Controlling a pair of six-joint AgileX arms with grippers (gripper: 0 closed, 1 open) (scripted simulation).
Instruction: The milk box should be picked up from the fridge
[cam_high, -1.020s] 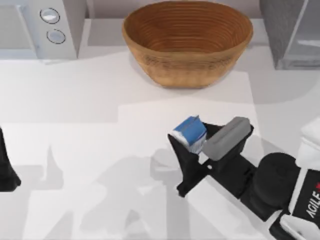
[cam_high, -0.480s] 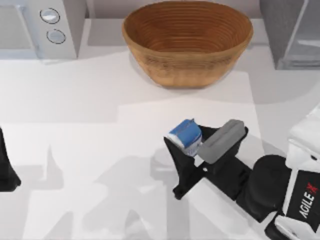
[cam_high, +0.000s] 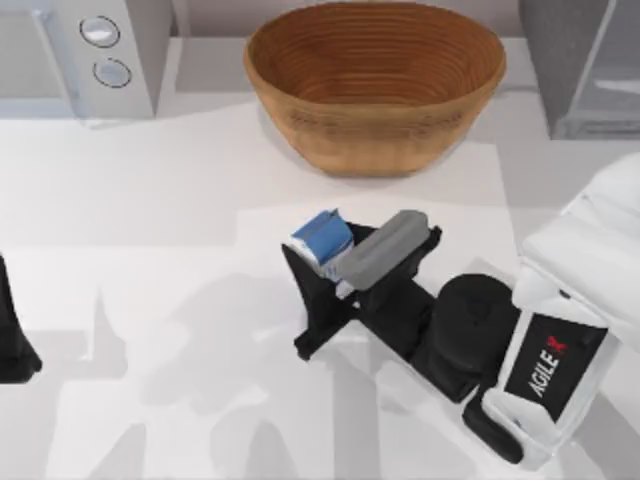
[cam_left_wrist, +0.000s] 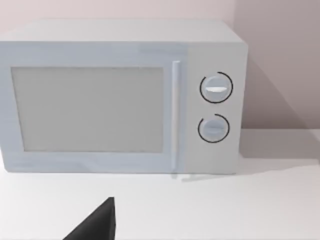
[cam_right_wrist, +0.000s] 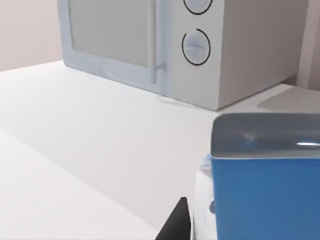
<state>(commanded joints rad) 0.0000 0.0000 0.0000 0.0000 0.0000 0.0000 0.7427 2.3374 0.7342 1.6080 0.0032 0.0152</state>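
Top view, item one: milk box (cam_high: 322, 237), blue and white, clamped in my right gripper (cam_high: 330, 272) fingers, held above the bench (cam_high: 150, 200) just in front of the basket (cam_high: 375, 80). Fridge (cam_high: 580, 65): right of basket. Microwave (cam_high: 85, 55): left of basket. Left gripper (cam_high: 12, 335): parked far left of basket; finger state undeterminable.

A woven basket (cam_high: 375, 80) sits at the back of the white table (cam_high: 150, 200), about midway across. A white microwave (cam_high: 85, 55) with two round knobs (cam_left_wrist: 216, 88) stands in the far left corner, door shut.
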